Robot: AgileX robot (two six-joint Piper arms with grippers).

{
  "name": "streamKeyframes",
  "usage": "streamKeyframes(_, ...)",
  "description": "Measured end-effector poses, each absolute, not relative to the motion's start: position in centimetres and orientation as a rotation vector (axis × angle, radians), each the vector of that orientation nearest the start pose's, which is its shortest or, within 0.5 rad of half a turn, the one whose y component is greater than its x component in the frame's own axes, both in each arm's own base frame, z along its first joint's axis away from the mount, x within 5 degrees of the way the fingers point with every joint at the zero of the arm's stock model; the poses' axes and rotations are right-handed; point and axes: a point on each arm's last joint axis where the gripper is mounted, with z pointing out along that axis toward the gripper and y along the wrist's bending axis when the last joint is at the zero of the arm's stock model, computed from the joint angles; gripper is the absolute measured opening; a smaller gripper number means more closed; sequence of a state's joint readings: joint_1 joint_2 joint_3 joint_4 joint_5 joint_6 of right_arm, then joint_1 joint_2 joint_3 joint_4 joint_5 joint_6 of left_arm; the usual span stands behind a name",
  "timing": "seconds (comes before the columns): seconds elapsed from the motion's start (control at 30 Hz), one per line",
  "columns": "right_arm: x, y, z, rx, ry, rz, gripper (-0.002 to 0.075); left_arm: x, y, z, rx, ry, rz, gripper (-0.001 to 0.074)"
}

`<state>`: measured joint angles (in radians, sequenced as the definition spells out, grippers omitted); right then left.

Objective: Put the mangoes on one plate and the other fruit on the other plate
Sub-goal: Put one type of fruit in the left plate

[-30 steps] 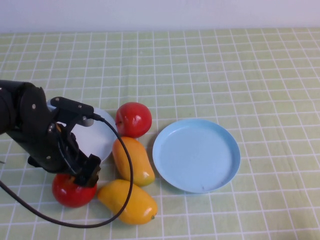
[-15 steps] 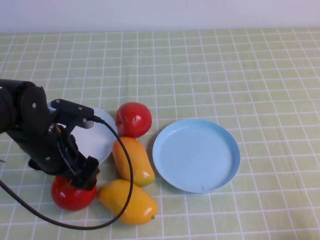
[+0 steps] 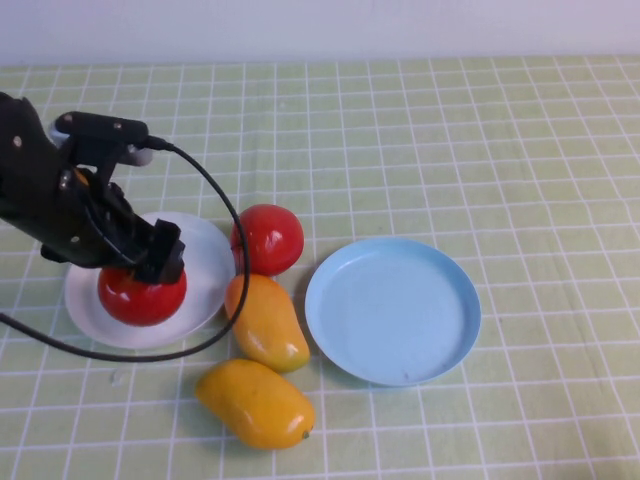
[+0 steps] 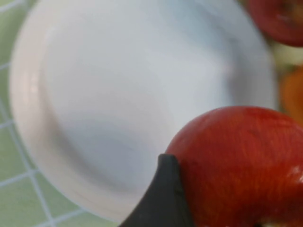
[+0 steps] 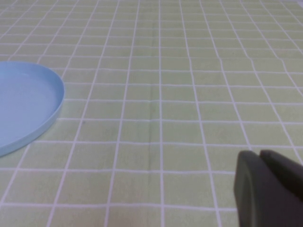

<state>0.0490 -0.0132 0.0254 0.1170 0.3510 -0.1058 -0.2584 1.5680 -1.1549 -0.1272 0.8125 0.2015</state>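
Lifted from the checked cloth near the front edge a second earlier, one red apple (image 3: 141,296) had been carried back over the white plate (image 3: 205,262), clamped in the left gripper (image 3: 150,272), whose dark fingers pressed against its top and sides; whether the apple touched the plate could not be told. From the left wrist camera, one dark fingertip (image 4: 161,198) lay against the apple's (image 4: 239,165) skin with the white plate (image 4: 118,94) below it. A second red apple (image 3: 267,239) sat on the cloth just beside the plate's right rim. One mango (image 3: 265,322) lay touching that apple, between the white plate and the light blue plate (image 3: 392,310), and another mango (image 3: 255,403) lay nearer the front edge, just beside the first. The right gripper (image 5: 270,189) was out of the high view; its wrist camera showed its dark fingers drawn together low over the green checked tablecloth (image 3: 450,140), well apart from the blue plate's (image 5: 28,104) rim.
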Motion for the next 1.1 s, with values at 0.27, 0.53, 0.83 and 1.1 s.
streamKeyframes(0.27, 5.3, 0.6, 17.4, -0.069, 1.844, 0.074, -0.0015, 34.4, -7.3, 22.5, 0.499, 2.749, -0.063, 0.0571)
streamKeyframes(0.53, 5.3, 0.6, 17.4, -0.069, 1.844, 0.074, -0.0015, 34.9, -7.1, 23.2, 0.499, 2.717, -0.018, 0.0666)
streamKeyframes(0.83, 5.3, 0.6, 17.4, -0.069, 1.844, 0.074, -0.0015, 33.6, -6.7, 27.1, 0.437, 2.638, -0.01, 0.0668)
streamKeyframes(1.1, 5.3, 0.6, 17.4, -0.069, 1.844, 0.074, -0.0015, 32.7, -10.2, 29.2, 0.514, 2.481, -0.112, 0.0668)
